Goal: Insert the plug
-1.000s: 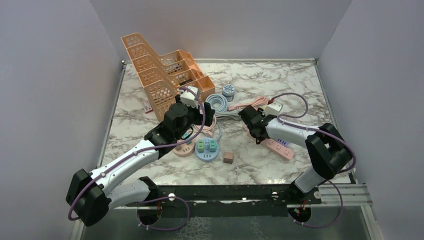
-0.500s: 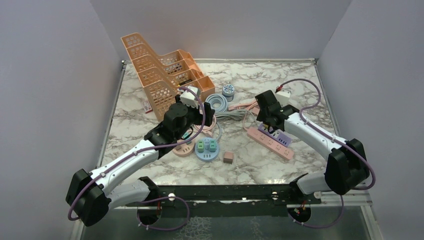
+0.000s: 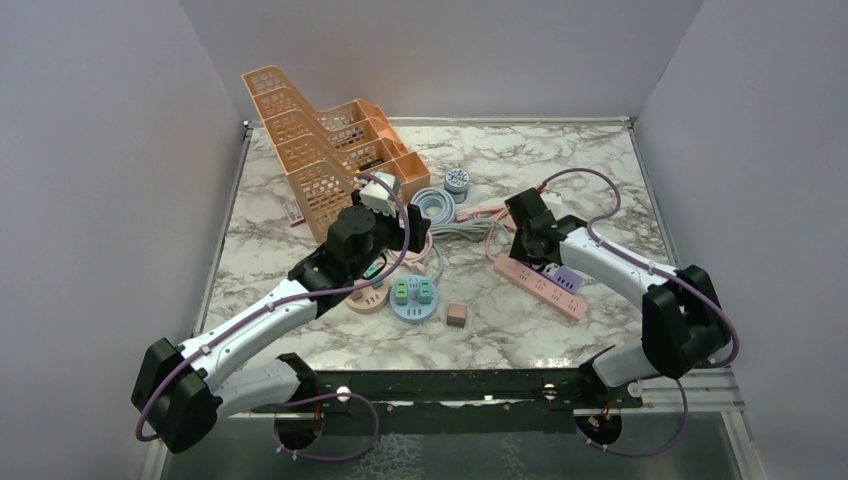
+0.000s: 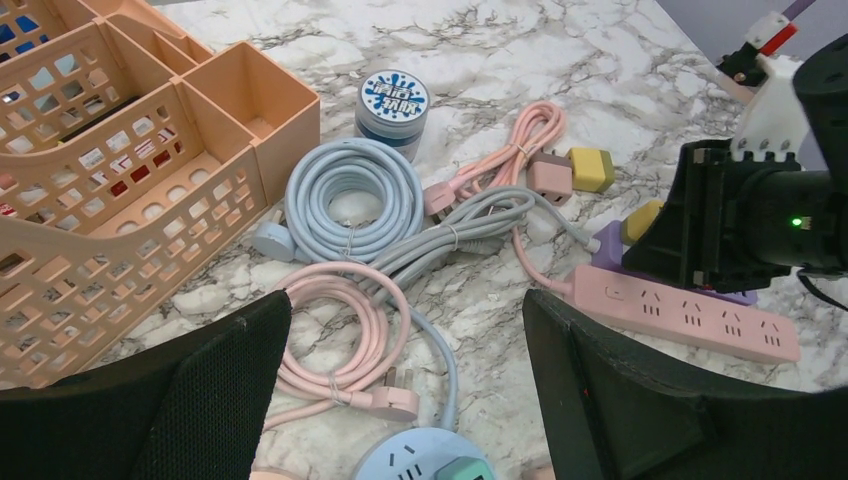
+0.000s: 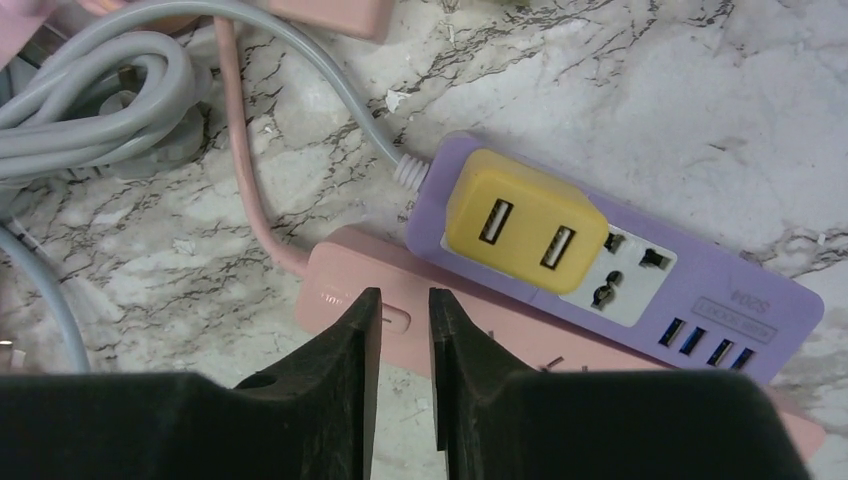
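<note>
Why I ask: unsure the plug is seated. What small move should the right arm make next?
Probably shift the right fingers, partly open and empty over the pink strip, onto the yellow adapter and press down: it sits in the purple strip, but how deep cannot be told.

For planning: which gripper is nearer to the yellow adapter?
Right. The right gripper hovers just beside the yellow adapter; the left gripper is far off, over the pink coiled cable.
</note>
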Available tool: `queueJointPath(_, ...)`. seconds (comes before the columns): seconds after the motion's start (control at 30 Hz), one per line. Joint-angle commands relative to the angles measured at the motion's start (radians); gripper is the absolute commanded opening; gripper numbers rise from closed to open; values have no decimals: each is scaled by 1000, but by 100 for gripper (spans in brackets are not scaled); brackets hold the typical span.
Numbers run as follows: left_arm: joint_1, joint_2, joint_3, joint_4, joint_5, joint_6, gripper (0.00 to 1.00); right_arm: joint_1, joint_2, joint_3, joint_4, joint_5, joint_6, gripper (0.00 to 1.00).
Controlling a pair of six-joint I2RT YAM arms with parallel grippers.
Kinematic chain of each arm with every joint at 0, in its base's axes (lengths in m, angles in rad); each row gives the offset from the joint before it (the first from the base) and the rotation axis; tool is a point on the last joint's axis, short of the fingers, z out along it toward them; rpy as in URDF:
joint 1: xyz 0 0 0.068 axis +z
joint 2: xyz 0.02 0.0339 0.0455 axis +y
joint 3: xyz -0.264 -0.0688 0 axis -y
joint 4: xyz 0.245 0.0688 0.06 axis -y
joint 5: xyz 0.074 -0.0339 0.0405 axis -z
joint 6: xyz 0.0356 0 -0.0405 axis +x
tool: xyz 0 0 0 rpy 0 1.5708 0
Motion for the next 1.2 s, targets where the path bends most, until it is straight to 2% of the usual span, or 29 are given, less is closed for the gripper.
queueJointPath(0.0,3,-26,-7,25,25,-18,88,-12,52,-15,78,-6,-2,20)
queueJointPath(0.13,3,-28,-13,24,27,-24,88,-22,72,-42,96,21,13,15)
queueJointPath(0.33,3,-29,-15,24,29,-25,88,-35,99,-62,87,28,18,15)
queueJointPath(0.4,4,-27,-15,24,28,-23,88,-40,104,-63,60,55,33,18)
queueJointPath(0.6,4,-27,-19,26,31,-25,87,-63,102,-33,-11,137,57,44)
queueJointPath(0.67,4,-28,-19,27,31,-25,88,-66,100,-14,-14,137,51,49)
queueJointPath(0.77,4,-28,-20,27,29,-25,88,-66,89,20,31,65,-3,52)
queueJointPath(0.9,4,-27,-16,25,25,-20,88,-66,80,94,102,-105,-89,51)
queueJointPath(0.97,4,-25,-14,23,21,-18,88,-66,85,134,115,-143,-95,50)
queueJointPath(1.07,4,-22,-10,25,20,-18,88,-66,123,196,123,-114,-80,49)
queueJointPath(1.17,3,-18,-7,24,21,-18,88,-66,207,280,60,-2,-12,50)
